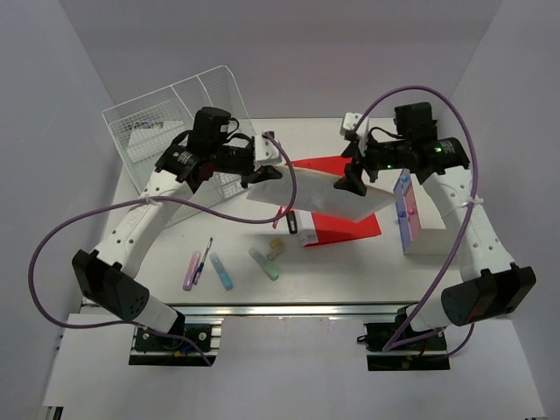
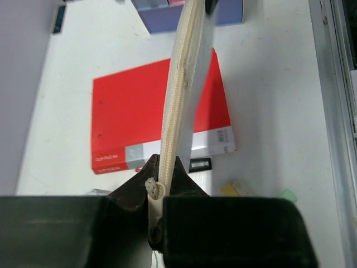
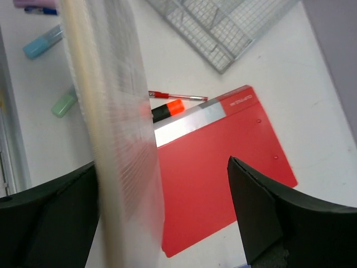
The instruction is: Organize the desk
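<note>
The white desk (image 1: 350, 271) has a silver rail (image 1: 289, 308) along its front edge. A cream zip pouch (image 1: 311, 197) hangs in the air above a red folder (image 1: 346, 226) lying on the desk. My left gripper (image 1: 260, 171) is shut on the pouch's zipper end (image 2: 162, 184); the pouch (image 2: 181, 84) runs away from it edge-on. My right gripper (image 1: 354, 181) is at the pouch's other end with its jaws wide apart (image 3: 162, 164). The pouch (image 3: 111, 111) lies against one finger (image 3: 61, 212), and the other finger (image 3: 268, 212) stands clear over the red folder (image 3: 223, 167).
A wire-mesh organizer (image 1: 175, 131) stands at the back left. A white drawer box (image 1: 420, 219) stands at the right. Pink (image 1: 192, 271), blue (image 1: 221, 273) and green (image 1: 263, 262) markers and a yellow eraser (image 1: 276, 249) lie near the front. A red pen (image 3: 178, 96) and an orange marker (image 3: 167, 109) lie beside the folder.
</note>
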Robot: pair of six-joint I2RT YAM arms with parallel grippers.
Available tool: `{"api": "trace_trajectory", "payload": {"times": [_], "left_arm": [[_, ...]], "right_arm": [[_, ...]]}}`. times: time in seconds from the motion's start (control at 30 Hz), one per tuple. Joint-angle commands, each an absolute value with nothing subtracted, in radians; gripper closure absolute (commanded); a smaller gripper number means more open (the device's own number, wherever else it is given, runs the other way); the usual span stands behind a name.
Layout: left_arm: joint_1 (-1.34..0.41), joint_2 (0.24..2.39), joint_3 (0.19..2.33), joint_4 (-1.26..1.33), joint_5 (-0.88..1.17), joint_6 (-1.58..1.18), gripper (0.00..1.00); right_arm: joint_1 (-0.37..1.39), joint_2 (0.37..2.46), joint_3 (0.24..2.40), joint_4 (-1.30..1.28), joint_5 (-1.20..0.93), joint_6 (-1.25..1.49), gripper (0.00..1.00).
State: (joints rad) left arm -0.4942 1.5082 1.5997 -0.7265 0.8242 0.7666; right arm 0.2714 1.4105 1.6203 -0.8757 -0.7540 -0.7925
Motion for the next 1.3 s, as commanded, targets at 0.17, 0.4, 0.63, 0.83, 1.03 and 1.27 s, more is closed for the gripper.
{"api": "trace_trajectory", "payload": {"times": [0.17,0.4,0.63,0.83,1.03,1.27], "left_arm": [[-0.494,1.427,1.629,-0.726,0.856,0.827,1.0],[-0.494,1.454,1.654,-0.73,0.824,0.796,1.0],[-0.494,1.367,1.539,-0.457,0.584,0.498,0.02],[-0.494,1.267,1.492,-0.277,-0.071,0.046,0.02],[-0.494,1.259,1.585,-0.514,-0.599,-0.253,0.02],[-0.307,1.229,1.549,-0.626,-0.548,-0.452,0.02]], "right_arm": [[0.415,1.522,1.693,-0.977,-0.644,-0.853,0.15],[0.465,1.542,1.681,-0.836,-0.542,-0.712,0.85],[0.463,1.513,1.625,-0.606,-0.41,-0.528,1.0],[0.463,1.503,1.62,-0.338,-0.223,-0.345,1.0],[0.463,1.56,1.6,0.113,-0.268,-0.025,1.0],[0.515,1.77,1.644,0.673,-0.236,0.173,1.0]]}}
